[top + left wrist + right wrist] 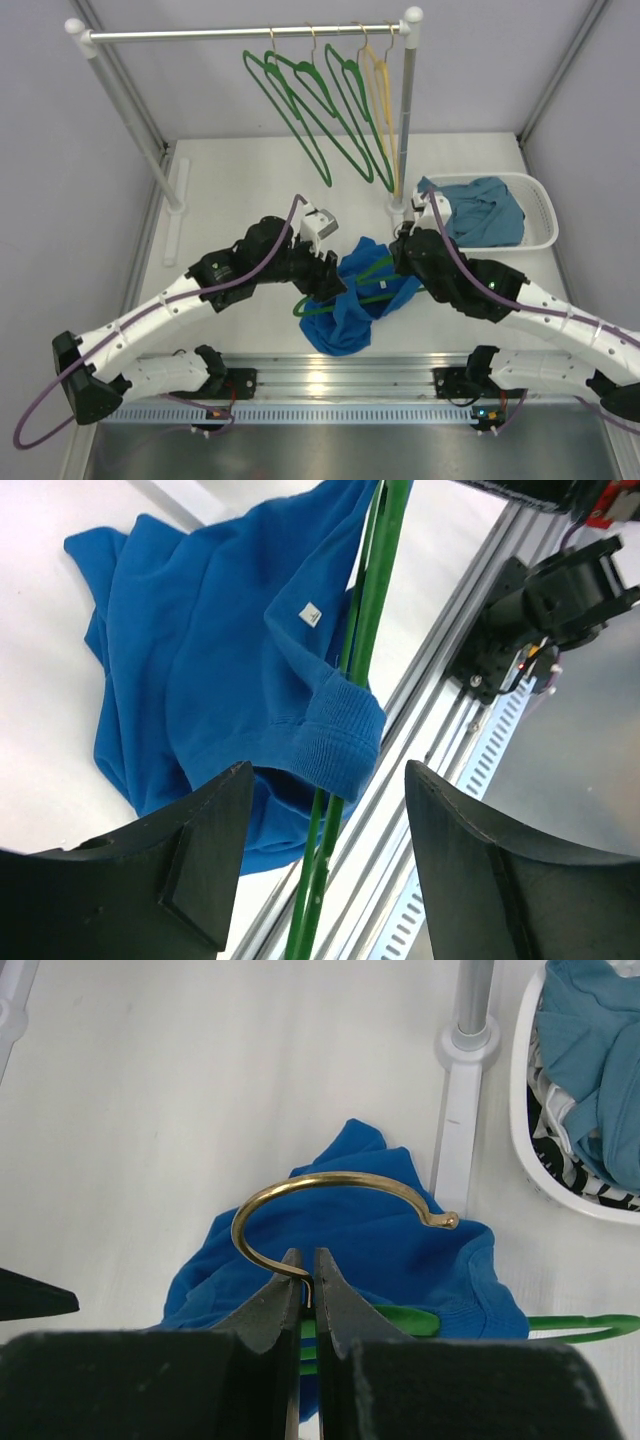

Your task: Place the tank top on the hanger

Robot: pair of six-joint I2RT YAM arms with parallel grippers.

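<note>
The royal-blue tank top (345, 322) lies bunched at the table's near middle, with the green hanger (376, 268) threaded partly through it. My right gripper (308, 1278) is shut on the stem of the hanger's brass hook (340, 1182), above the tank top (380, 1235) and the hanger's green bar (405, 1320). My left gripper (325, 780) is open. The hanger's two green bars (318, 880) run between its jaws without touching them. A ribbed strap of the tank top (340, 730) is draped over those bars. In the top view the left gripper (333, 284) and the right gripper (401, 260) flank the garment.
A clothes rail (240, 33) at the back holds three green hangers (300, 92) and a yellow hanger (380, 80). Its right post (405, 110) stands beside a white basket (541, 218) holding a teal garment (485, 215). An aluminium rail (450, 710) borders the near edge.
</note>
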